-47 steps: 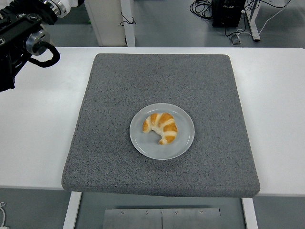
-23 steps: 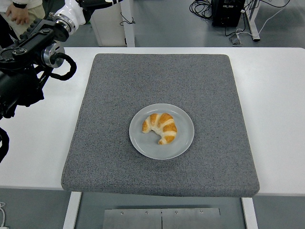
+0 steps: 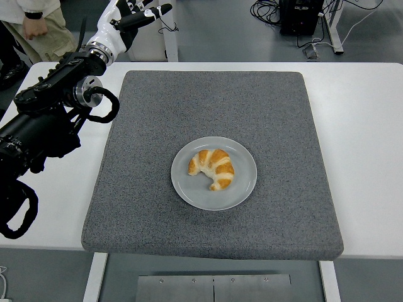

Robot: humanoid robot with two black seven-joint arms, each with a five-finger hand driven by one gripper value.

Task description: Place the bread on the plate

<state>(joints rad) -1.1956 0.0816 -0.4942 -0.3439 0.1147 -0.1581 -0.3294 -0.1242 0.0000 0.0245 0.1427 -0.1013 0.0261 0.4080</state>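
Observation:
A golden croissant (image 3: 212, 167) lies on a round grey plate (image 3: 244, 187) in the middle of a grey mat (image 3: 208, 104). My left arm (image 3: 53, 123) reaches in from the left edge and points up toward the far left corner of the mat. Its white hand (image 3: 136, 15) is at the picture's top, beyond the table's far edge, well away from the plate. The fingers are spread and hold nothing. The right arm is out of view.
The mat lies on a white table (image 3: 362, 126). A person stands at the top left, with one hand (image 3: 34, 27) showing. A white post (image 3: 167, 28) and cables on the floor lie beyond the far edge.
My left arm has swung further into view, to the right and down. Its hand now shows at the top. The croissant and plate have not moved.

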